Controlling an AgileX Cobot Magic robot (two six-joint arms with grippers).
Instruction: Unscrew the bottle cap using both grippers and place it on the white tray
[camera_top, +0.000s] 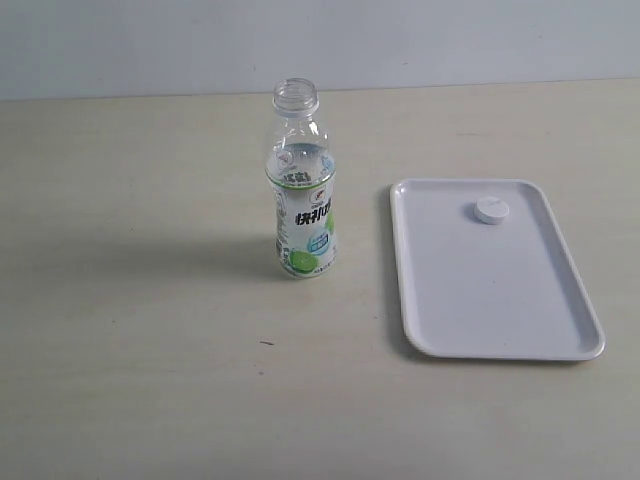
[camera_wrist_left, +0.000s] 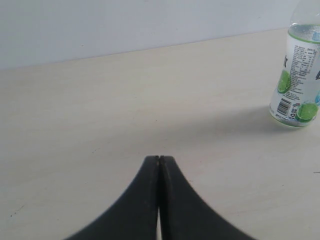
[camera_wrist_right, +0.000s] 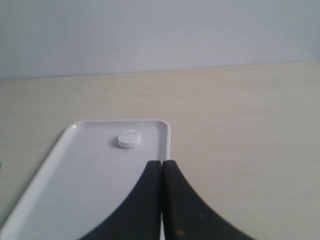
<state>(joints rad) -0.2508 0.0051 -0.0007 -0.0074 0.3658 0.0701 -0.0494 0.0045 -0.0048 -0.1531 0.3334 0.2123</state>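
Observation:
The clear bottle (camera_top: 303, 190) with its lime label stands upright on the table, its neck open and capless. The white cap (camera_top: 491, 210) lies flat on the white tray (camera_top: 520, 320), near the tray's far end. Neither arm shows in the exterior view. In the left wrist view my left gripper (camera_wrist_left: 159, 159) is shut with nothing between its fingers, and the bottle (camera_wrist_left: 298, 75) stands well off from it. In the right wrist view my right gripper (camera_wrist_right: 161, 163) is shut and empty over the tray's rim (camera_wrist_right: 166, 140), a short way from the cap (camera_wrist_right: 129, 138).
A pale wall runs along the table's far edge (camera_top: 150, 97). Bare tabletop surrounds the bottle and the tray.

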